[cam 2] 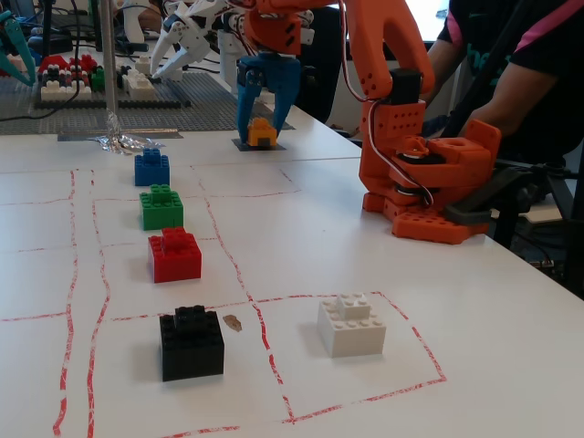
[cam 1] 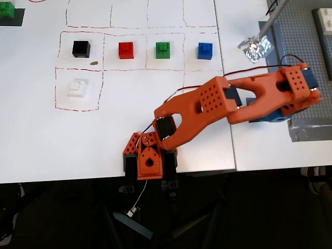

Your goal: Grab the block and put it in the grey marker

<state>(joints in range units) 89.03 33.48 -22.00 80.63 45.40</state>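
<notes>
Fixed view: tool (cam 2: 264, 130) grips block (cam 2: 263, 133) on grey marker (cam 2: 245, 144).

orange-yellow block (cam 2: 262, 132), dark-grey marker (cam 2: 258, 144), blue pincer (cam 2: 263, 128)

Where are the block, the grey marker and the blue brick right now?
block (cam 2: 262, 133), fixed view: its orange-yellow front face, between the fingers.
grey marker (cam 2: 241, 145), fixed view: the dark strip showing left of the block.
blue brick (cam 1: 205, 51), overhead view: its studded top.
</notes>
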